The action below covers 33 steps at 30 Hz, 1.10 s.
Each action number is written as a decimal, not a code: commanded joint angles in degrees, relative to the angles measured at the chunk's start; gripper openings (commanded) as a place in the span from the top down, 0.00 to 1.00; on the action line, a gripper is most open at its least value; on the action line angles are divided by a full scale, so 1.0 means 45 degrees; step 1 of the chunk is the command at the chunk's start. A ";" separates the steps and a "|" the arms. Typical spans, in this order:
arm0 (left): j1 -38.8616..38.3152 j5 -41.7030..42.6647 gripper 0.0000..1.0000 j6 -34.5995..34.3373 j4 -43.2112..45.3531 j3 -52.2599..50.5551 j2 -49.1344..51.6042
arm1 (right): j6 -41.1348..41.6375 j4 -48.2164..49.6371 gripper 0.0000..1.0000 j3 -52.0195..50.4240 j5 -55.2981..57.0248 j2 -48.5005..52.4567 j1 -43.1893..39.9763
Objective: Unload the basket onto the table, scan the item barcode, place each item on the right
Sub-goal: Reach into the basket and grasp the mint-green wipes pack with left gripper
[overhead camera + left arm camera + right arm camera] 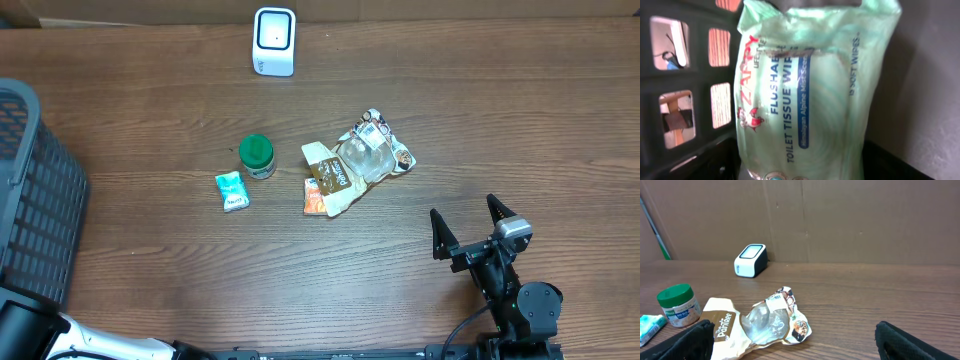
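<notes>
Seen from my remote desk, the black mesh basket [685, 75] walls in a green Zappy flushable wipes pack [805, 100] close before my left claw, whose grip I cannot make out, while my right claw [463, 207] hangs wide open and empty, the white barcode scanner [274, 41] well ahead of it.

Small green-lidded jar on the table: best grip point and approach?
Probably top-down: pinch the small green-lidded jar across its round lid. It stands upright with the lid clear above, while the teal sachet and the tan crumpled pouch sit close by its sides.
</notes>
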 commanded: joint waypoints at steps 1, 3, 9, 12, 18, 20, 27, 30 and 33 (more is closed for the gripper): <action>-0.0107 0.0350 0.21 0.0155 0.0359 -0.0369 0.0257 | 0.0010 0.0092 0.00 -0.0136 0.0092 -0.0078 0.0083; -0.0204 0.0743 0.22 0.0165 0.0690 -0.0369 0.0257 | 0.0005 0.0092 0.00 -0.0136 0.0092 -0.0083 0.0083; -0.0675 0.1083 0.42 0.0355 0.1030 -0.0369 0.0257 | 0.0010 0.0092 0.00 -0.0136 0.0092 -0.0078 0.0083; -0.0826 0.1083 0.66 0.0355 0.1005 -0.0369 0.0257 | 0.0010 0.0092 0.00 -0.0136 0.0092 -0.0078 0.0083; -0.0947 0.1083 0.77 0.0355 0.0680 -0.0272 0.0248 | 0.0010 0.0092 0.00 -0.0136 0.0092 -0.0078 0.0083; -0.0947 0.1083 0.82 0.0355 0.0340 -0.0092 0.0219 | 0.0010 0.0092 0.00 -0.0136 0.0092 -0.0083 0.0083; -0.0947 0.1729 0.89 0.0359 -0.1088 0.1355 -0.0005 | 0.0010 0.0097 0.00 -0.0136 0.0097 -0.0083 0.0083; -0.0947 0.2045 0.93 0.0364 -0.1821 0.2161 -0.0019 | 0.0010 0.0092 0.00 -0.0136 0.0092 -0.0083 0.0083; -0.0957 0.2283 0.95 0.0457 -0.2739 0.3172 -0.0019 | 0.0005 0.0092 0.00 -0.0136 0.0092 -0.0083 0.0083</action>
